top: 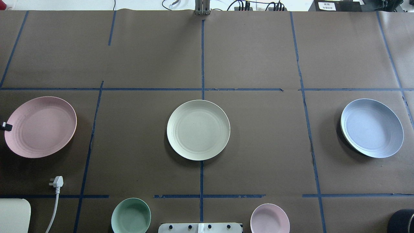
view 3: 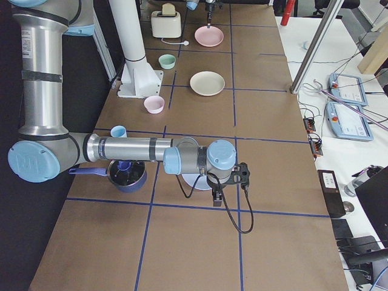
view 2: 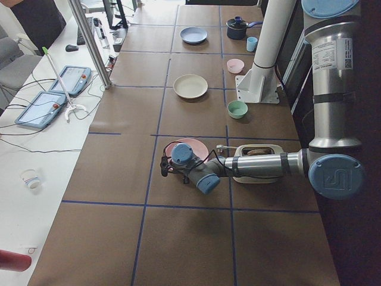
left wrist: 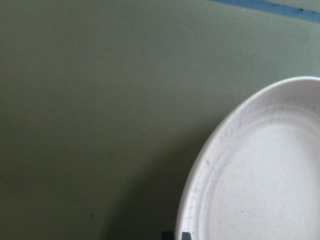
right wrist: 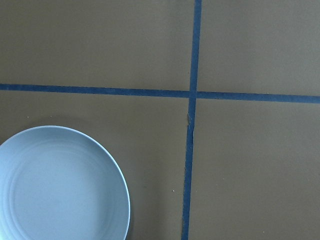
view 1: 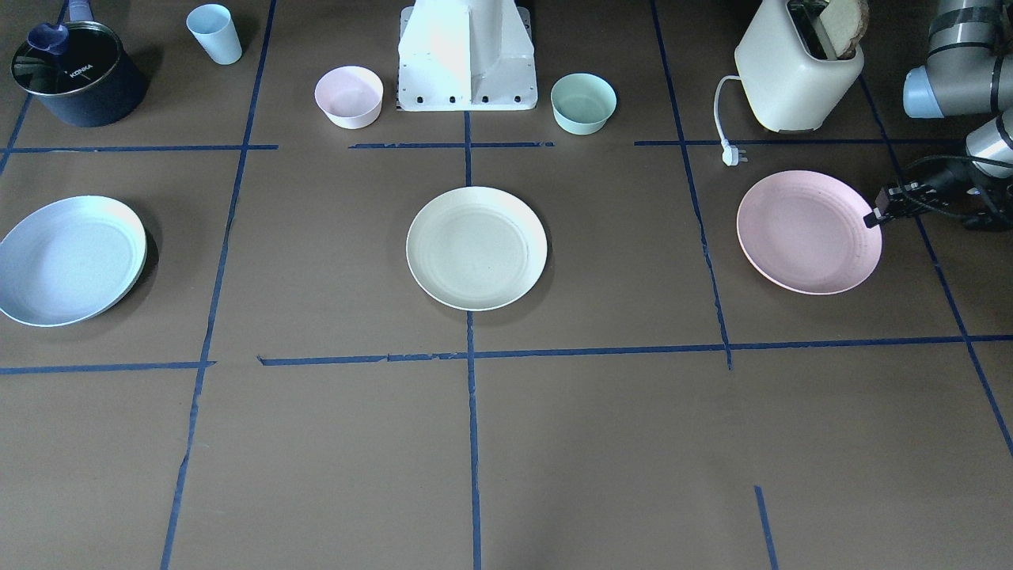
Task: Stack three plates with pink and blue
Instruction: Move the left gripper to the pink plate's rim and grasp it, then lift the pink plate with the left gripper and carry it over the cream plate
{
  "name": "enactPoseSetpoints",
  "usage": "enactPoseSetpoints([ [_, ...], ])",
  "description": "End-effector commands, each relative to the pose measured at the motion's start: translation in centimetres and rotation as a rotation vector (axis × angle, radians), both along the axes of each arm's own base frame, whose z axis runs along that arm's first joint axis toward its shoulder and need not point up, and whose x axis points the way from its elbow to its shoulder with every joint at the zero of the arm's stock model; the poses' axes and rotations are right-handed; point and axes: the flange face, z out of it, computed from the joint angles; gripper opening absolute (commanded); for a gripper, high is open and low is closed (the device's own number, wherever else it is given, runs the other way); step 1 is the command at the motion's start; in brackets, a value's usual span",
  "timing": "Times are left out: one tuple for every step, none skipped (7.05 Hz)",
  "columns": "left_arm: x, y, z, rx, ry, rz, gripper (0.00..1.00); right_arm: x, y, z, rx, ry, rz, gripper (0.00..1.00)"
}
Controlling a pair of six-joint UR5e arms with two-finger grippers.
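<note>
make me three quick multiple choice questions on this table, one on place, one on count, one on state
1. Which plate lies in the middle of the row? A) pink B) cream-white C) light blue
2. How many small bowls stand by the robot's base? A) two B) three C) none
3. How do the three plates lie? A) all stacked B) two stacked, one apart C) each alone, apart

1 B: the cream-white plate sits between the pink plate and the blue plate.
2 A: a pink bowl and a mint-green bowl flank the base.
3 C: no plate touches another.
</note>
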Motion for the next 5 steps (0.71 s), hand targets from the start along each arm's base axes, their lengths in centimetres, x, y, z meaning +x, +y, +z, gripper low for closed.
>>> enactPoseSetpoints([
  [0.4,-4.3,-5.3,-0.012,0.014,-0.026,0.0,0.0,-0.1,0.4,-0.007,-0.002,0.0,1.0],
  [1.5,-7.2,-9.4,-0.057,0.036,-0.082,0.0,0.0,0.0,0.7,-0.015,-0.002,0.001,1.0],
  [3.2,-9.6,-14.1,-0.113,0.077,-0.138,0.0,0.0,0.0,1.4,-0.003,-0.001,0.005,1.0],
  [5.6,-10.6,-18.3,-0.151,0.114,-0.153,0.0,0.0,-0.1,2.6,-0.017,-0.006,0.063,1.0],
  [9.5,-10.5,-22.0,-0.159,0.118,-0.176,0.0,-0.1,-0.3,4.4,-0.015,-0.02,0.129,1.0],
])
